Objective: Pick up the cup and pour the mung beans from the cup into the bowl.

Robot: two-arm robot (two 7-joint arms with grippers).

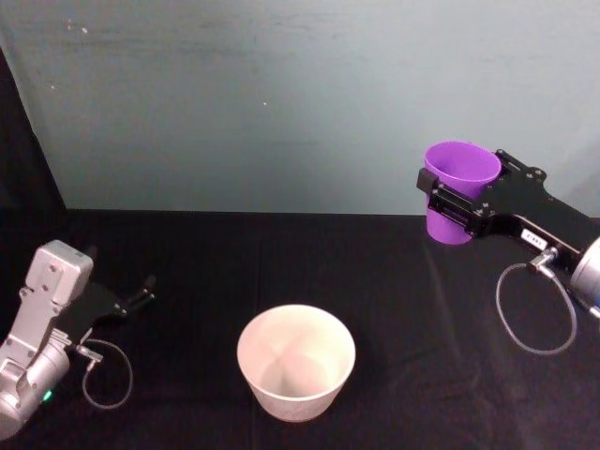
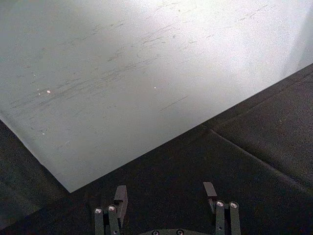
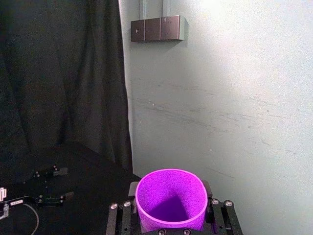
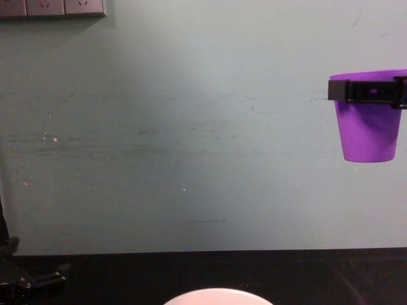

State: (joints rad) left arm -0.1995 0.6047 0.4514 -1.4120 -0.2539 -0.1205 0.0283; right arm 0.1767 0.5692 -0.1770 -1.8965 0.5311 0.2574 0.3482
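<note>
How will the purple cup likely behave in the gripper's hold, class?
The cup, upright in the right gripper, looks smooth plastic: probably light, perhaps slippery. Its taper, wider above the fingers, likely resists slipping down. The left gripper sits idle.

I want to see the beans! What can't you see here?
Small purple plastic cup in the right gripper: right wrist view, its near rim hides its floor, so beans can't be told.
Wide white round bowl: chest view's bottom edge hides all but its rim.
</note>
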